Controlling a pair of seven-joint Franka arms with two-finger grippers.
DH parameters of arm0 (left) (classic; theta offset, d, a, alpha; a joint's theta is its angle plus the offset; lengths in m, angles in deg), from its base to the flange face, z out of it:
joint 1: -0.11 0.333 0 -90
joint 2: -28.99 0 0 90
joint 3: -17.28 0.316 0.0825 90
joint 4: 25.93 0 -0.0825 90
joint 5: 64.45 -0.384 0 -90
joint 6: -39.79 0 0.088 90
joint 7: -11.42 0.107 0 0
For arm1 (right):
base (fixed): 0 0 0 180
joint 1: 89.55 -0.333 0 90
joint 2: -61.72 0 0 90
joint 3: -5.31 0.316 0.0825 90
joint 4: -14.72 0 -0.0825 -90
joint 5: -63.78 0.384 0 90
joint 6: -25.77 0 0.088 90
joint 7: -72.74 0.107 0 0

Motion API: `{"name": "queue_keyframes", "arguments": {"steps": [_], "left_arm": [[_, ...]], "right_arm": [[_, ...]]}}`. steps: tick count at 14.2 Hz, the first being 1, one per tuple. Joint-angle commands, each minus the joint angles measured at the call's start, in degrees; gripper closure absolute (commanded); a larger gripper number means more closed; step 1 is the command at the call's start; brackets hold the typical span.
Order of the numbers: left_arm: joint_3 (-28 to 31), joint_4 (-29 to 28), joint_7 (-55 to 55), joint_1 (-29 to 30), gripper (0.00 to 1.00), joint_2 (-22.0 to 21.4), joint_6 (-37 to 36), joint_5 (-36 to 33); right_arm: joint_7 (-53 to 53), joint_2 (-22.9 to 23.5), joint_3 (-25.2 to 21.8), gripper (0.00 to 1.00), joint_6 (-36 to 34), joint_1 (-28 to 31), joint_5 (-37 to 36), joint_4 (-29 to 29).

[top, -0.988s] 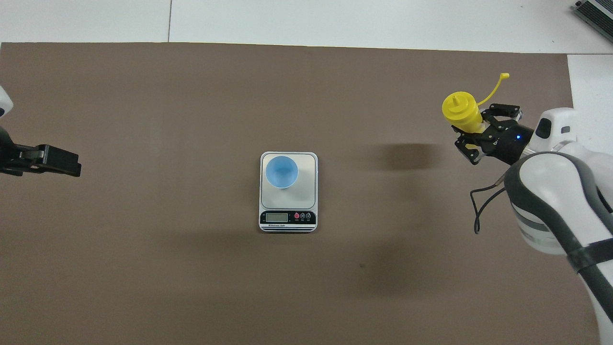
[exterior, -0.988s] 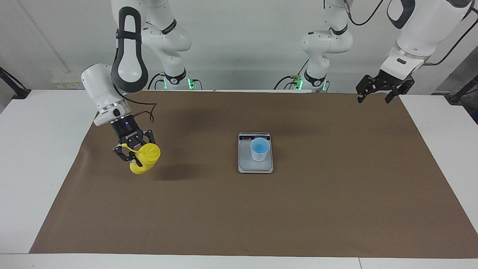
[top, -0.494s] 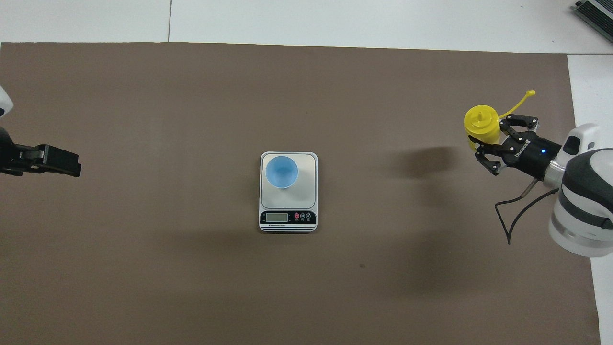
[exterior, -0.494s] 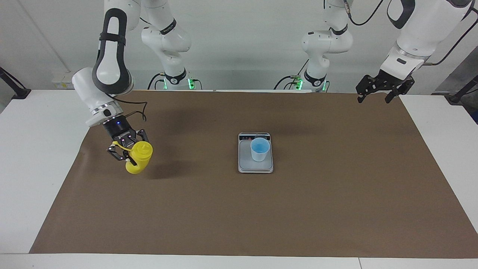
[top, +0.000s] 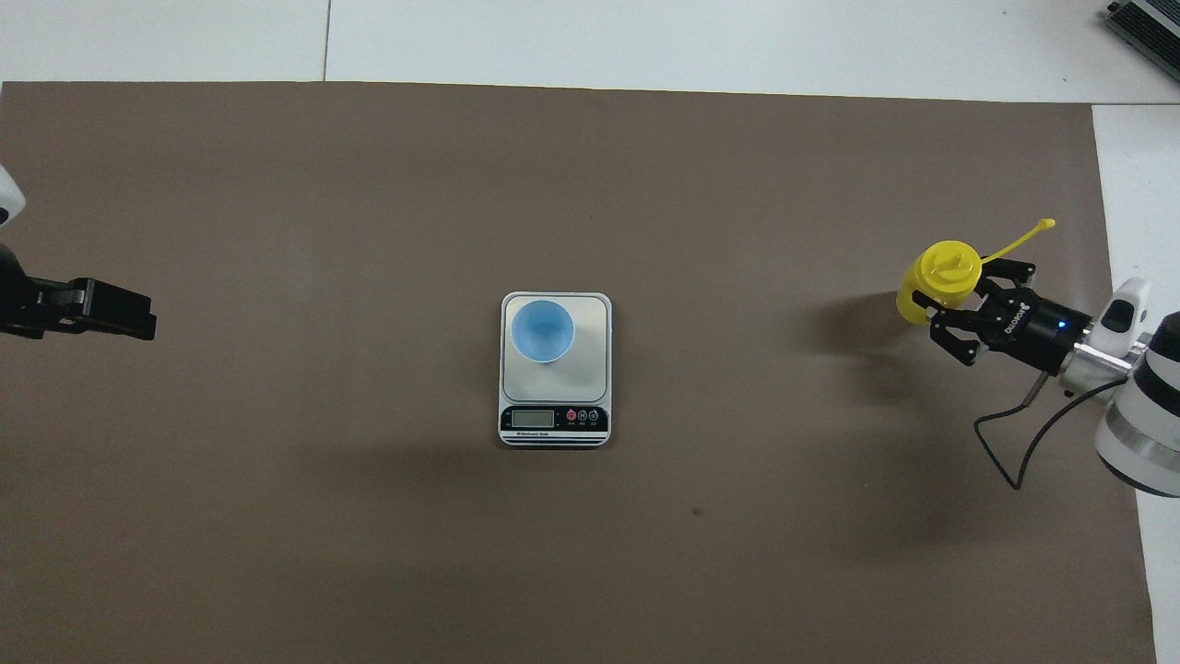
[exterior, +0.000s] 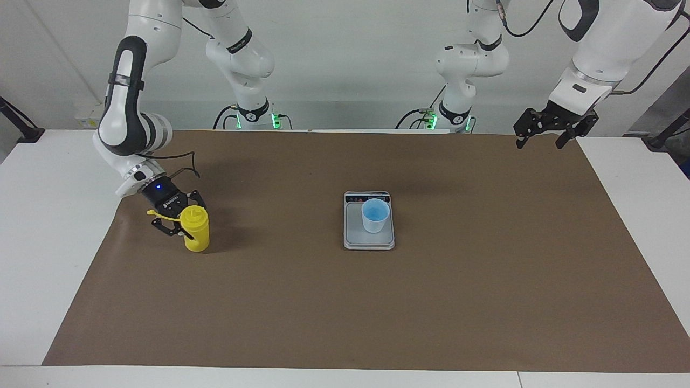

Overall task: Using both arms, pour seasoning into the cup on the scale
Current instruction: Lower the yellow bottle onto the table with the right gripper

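Note:
The yellow seasoning bottle (exterior: 196,230) (top: 938,278) is upright at the right arm's end of the brown mat, its base at or just above the mat. Its cap strap sticks out sideways. My right gripper (exterior: 185,222) (top: 949,304) is shut on the bottle's side, reaching in low from the table's edge. The light blue cup (exterior: 374,214) (top: 542,330) stands on the silver scale (exterior: 353,238) (top: 590,355) mid-table. The scale's display strip faces the robots. My left gripper (exterior: 540,143) (top: 138,321) waits open and holding nothing, raised over the mat's edge at the left arm's end.
A brown mat (exterior: 377,307) covers most of the white table (exterior: 48,226). Bare mat lies between the bottle and the scale. A cable loops from the right wrist (top: 1014,443) over the mat.
The right arm has carried the bottle a little toward the robots' side of the table and lowered it, turning it from tilted to upright. The left arm, cup and scale have not moved.

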Motion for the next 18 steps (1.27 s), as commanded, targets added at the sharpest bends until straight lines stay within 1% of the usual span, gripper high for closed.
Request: {"name": "queue_keyframes", "arguments": {"steps": [1,3,5,7,8,9,14,18], "left_arm": [[-0.34,-0.76,0.68,0.85,0.00,-0.57,-0.35,0.40],[-0.34,-0.76,0.68,0.85,0.00,-0.57,-0.35,0.40],[-0.34,-0.76,0.68,0.85,0.00,-0.57,-0.35,0.40],[-0.34,-0.76,0.68,0.85,0.00,-0.57,-0.35,0.40],[-0.34,-0.76,0.68,0.85,0.00,-0.57,-0.35,0.40],[-0.34,-0.76,0.68,0.85,0.00,-0.57,-0.35,0.40],[-0.34,-0.76,0.68,0.85,0.00,-0.57,-0.26,0.40],[-0.34,-0.76,0.68,0.85,0.00,-0.57,-0.35,0.40]], "right_arm": [[-3.71,1.73,0.67,0.61,-4.31,2.39,3.50,0.34],[-3.89,1.91,0.67,0.54,-5.90,2.92,3.69,0.07],[-4.15,1.99,0.59,0.40,-6.87,3.45,3.77,-0.37],[-4.15,1.99,0.59,0.22,-7.40,3.89,3.77,-0.37],[-4.15,1.91,0.59,0.06,-7.92,4.15,3.77,-0.28],[-4.15,1.91,0.59,0.00,-8.02,4.24,3.77,-0.28],[-4.15,0.68,-0.03,0.00,-7.40,5.03,2.02,-0.37],[-4.15,-0.47,-0.56,0.00,-6.44,5.91,-3.42,-1.59]]}}
